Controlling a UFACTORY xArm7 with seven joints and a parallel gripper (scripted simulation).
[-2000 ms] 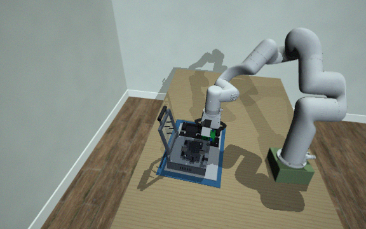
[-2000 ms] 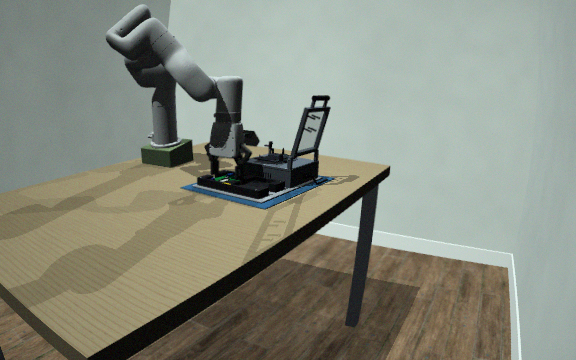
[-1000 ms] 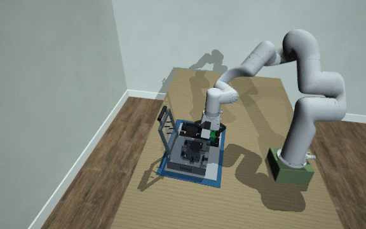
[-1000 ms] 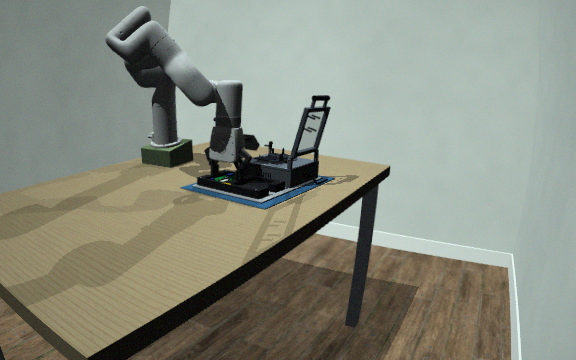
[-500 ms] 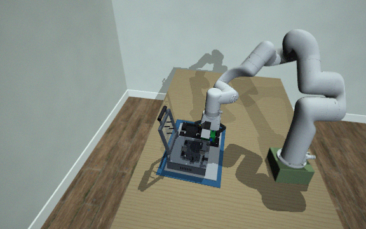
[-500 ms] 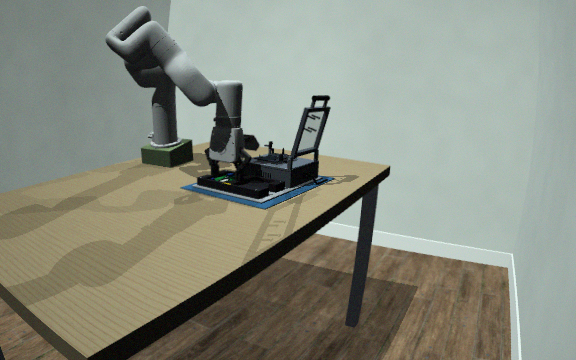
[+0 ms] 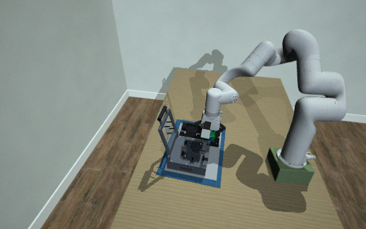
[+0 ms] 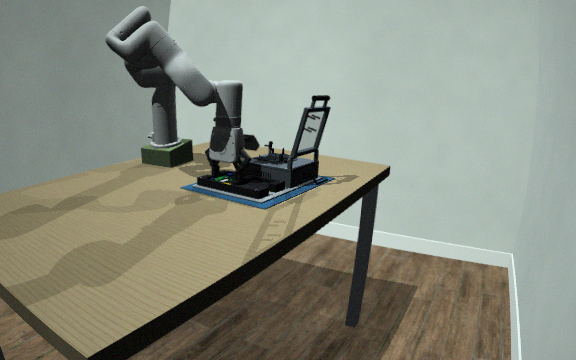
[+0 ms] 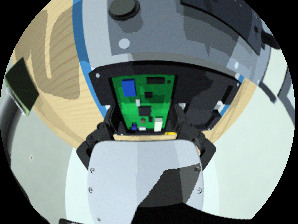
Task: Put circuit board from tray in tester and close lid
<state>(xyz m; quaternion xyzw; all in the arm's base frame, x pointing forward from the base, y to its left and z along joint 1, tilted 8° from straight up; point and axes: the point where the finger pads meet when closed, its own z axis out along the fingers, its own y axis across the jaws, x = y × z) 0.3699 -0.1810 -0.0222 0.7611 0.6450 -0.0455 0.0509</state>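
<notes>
The green circuit board (image 7: 213,135) (image 9: 145,102) lies face up in one pocket of the black tray (image 8: 248,191) (image 9: 102,89). In the wrist view its blue part is at the end toward the tester, and a white part is at the end nearest the gripper body. My gripper (image 8: 227,175) (image 9: 144,105) is open, low over the tray, with its fingers on either side of the board's long edges. The fingertips are partly hidden at the tray walls. The grey tester (image 7: 186,168) (image 8: 300,176) (image 9: 165,45) stands beside the tray. Its lid (image 7: 164,142) (image 8: 298,132) stands open, handle (image 7: 162,113) (image 8: 321,97) at the top.
The tray's other pocket (image 9: 192,102) lies beside the board's pocket, toward the tester's hinge side. Tray and tester stand on a blue-bordered mat (image 7: 213,183) (image 8: 268,204). The raised lid stands up beside the arm. The green robot base (image 7: 294,175) (image 8: 168,156) is on the table's other side.
</notes>
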